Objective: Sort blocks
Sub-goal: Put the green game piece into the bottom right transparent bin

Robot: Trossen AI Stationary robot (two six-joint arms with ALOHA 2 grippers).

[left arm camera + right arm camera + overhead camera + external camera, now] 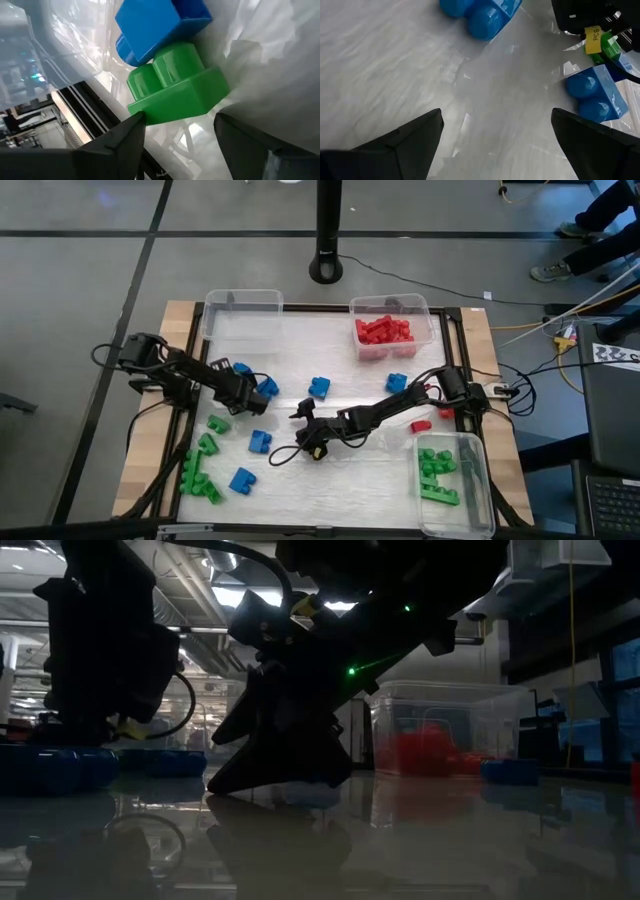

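Two tools work the desk (330, 480). Left tool (177, 127), fingers apart, straddles a green block (175, 87) beside a blue block (155, 25); likely closing next. Right tool (300, 418) gapes wide, empty, over bare desk.

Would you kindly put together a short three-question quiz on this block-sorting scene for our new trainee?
1. True or false: the bin at the far right of the table holds red blocks.
2. Which colour lies in the near right bin? A) blue B) green C) red
3. Fill in: in the left wrist view, the left gripper has its open fingers on either side of a ____ block that has a blue block touching it.

Key: 1 true; 2 B, the green blocks; 3 green.
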